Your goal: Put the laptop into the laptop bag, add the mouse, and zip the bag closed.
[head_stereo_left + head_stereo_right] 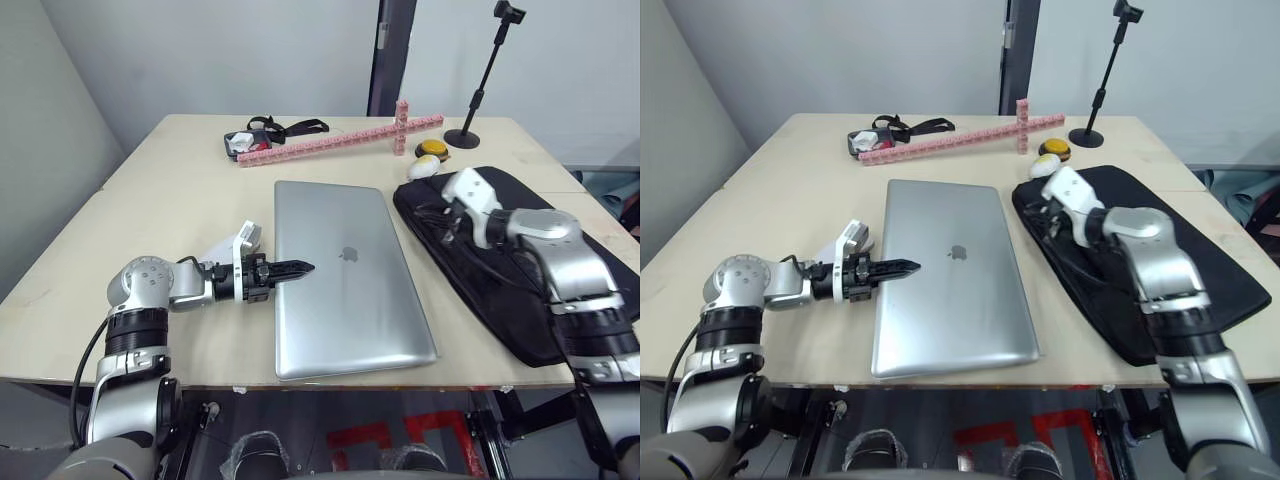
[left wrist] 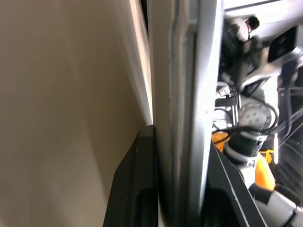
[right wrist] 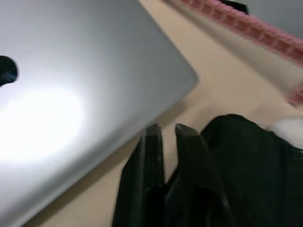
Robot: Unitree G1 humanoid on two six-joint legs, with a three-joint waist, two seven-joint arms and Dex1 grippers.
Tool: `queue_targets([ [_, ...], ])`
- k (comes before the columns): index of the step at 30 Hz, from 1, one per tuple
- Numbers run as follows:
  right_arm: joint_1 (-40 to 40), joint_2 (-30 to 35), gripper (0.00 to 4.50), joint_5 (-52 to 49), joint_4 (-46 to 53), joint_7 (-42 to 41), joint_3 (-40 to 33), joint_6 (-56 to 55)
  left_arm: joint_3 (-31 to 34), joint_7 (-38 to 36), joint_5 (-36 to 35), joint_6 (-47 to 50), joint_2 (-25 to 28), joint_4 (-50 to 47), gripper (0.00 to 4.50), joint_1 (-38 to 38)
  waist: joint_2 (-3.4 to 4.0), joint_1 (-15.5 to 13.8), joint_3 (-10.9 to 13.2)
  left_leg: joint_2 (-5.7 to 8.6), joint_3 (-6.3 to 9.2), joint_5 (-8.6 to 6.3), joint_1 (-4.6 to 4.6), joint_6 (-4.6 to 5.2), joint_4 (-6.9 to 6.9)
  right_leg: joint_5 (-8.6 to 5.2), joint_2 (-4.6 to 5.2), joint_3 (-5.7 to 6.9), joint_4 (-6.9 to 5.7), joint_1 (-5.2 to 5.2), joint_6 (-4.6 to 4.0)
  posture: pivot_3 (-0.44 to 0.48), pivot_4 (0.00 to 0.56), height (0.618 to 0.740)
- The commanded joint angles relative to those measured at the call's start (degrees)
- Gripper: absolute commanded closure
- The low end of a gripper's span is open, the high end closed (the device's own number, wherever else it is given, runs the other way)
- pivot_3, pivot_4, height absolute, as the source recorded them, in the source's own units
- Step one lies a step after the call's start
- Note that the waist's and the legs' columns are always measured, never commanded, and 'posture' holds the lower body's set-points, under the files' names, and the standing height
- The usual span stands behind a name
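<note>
Gripping left edge of slim silver-grey metal laptop (image 1: 347, 278), left gripper (image 1: 296, 269) has fingers clamped on it. Laptop's left edge is held up off table, beside large black fabric laptop bag (image 1: 505, 262). Right gripper (image 3: 163, 135) nearly closed at bag's left edge, apparently empty. Small white mouse (image 1: 421, 169) waits left of laptop, behind left gripper. All 3 steps remain.

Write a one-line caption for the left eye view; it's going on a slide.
Left end effector grips the closed laptop's left edge while the right end effector works at the laptop bag.
</note>
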State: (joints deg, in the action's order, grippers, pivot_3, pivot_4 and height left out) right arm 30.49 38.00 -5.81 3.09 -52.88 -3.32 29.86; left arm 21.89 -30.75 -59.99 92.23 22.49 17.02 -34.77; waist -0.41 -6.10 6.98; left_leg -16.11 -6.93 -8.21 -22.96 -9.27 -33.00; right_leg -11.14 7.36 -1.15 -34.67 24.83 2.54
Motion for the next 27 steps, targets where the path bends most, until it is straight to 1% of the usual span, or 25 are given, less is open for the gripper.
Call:
queue_targets([
  [1,-4.35,2.44,2.68,-2.20,6.33,0.75,-2.45,3.25,4.45,6.14,-14.47,0.27,-1.52,0.22,4.20,-1.23,0.00,-0.03,0.01,0.00,0.00,0.00,-0.02,0.00,0.01,0.08,0.00,0.00,0.07,0.00,0.13,0.000,0.150,0.740],
  [3,-7.89,3.36,1.96,-1.02,7.78,2.45,-2.02,3.35,5.58,10.44,-17.31,0.27,-3.06,-1.43,4.20,0.36,0.00,0.13,0.01,0.00,-0.02,0.00,-0.04,-0.01,0.01,0.11,0.00,-0.02,0.16,0.01,0.20,0.000,0.150,0.740],
  [5,-9.85,2.81,1.37,0.07,7.70,5.12,-1.60,2.93,7.34,14.85,-17.27,0.27,-5.47,-3.97,4.20,1.73,0.00,0.23,0.01,0.00,-0.05,0.00,-0.03,-0.02,0.02,0.11,0.00,-0.03,0.17,0.01,0.21,0.000,0.150,0.740],
  [7,-10.33,1.85,1.37,0.95,7.07,7.54,-0.98,2.18,7.22,17.47,-18.79,0.27,-6.63,-5.05,4.20,2.88,0.00,0.66,0.01,0.00,-0.07,0.00,-0.03,-0.02,0.01,0.14,0.01,-0.05,0.22,0.01,0.26,0.000,0.150,0.740],
  [10,-10.52,1.60,1.37,2.74,6.19,9.61,1.20,1.26,6.26,21.45,-25.56,0.27,-7.19,-2.51,4.20,3.00,0.05,1.16,0.07,-0.02,-0.13,0.00,-0.02,-0.01,0.02,0.32,0.00,-0.11,0.30,0.05,0.72,0.000,0.150,0.740],
  [13,-10.53,2.21,1.37,5.53,4.55,11.01,4.05,-0.19,6.38,25.11,-28.92,-0.84,-7.78,-2.20,4.20,3.22,0.05,1.10,0.07,-0.02,-0.14,0.03,-0.02,-0.02,0.02,0.42,0.00,-0.13,0.38,0.04,0.92,0.000,0.150,0.740],
  [16,-10.64,2.50,1.37,7.20,3.34,11.88,6.00,-0.41,4.83,27.71,-32.72,-2.28,-7.00,-3.04,4.20,4.48,0.06,0.92,0.08,-0.02,-0.19,0.04,-0.03,-0.02,0.02,0.49,0.00,-0.17,0.50,0.03,1.03,0.000,0.150,0.740],
  [22,-9.46,1.77,1.37,8.57,2.30,13.93,7.18,0.64,0.76,31.47,-39.34,-6.38,-4.88,-5.31,4.20,7.07,0.06,0.85,0.08,-0.02,-0.20,0.05,-0.04,-0.04,0.06,0.65,0.00,-0.17,0.58,0.03,1.33,0.000,0.150,0.740],
  [24,-9.57,1.15,1.90,8.11,2.26,14.33,7.05,1.51,-0.56,32.31,-41.32,-7.89,-4.06,-5.76,4.20,7.74,0.06,0.76,0.08,-0.02,-0.20,0.06,-0.04,-0.04,0.05,0.65,0.00,-0.17,0.59,0.03,1.36,0.000,0.150,0.740],
  [27,-10.01,-0.30,2.86,6.19,1.62,14.80,5.69,3.36,-3.05,33.13,-44.47,-9.51,-2.41,-6.07,4.20,8.69,0.06,0.78,0.08,-0.02,-0.20,0.06,-0.03,-0.05,0.02,0.66,0.00,-0.20,0.58,0.02,1.40,0.000,0.150,0.740],
])
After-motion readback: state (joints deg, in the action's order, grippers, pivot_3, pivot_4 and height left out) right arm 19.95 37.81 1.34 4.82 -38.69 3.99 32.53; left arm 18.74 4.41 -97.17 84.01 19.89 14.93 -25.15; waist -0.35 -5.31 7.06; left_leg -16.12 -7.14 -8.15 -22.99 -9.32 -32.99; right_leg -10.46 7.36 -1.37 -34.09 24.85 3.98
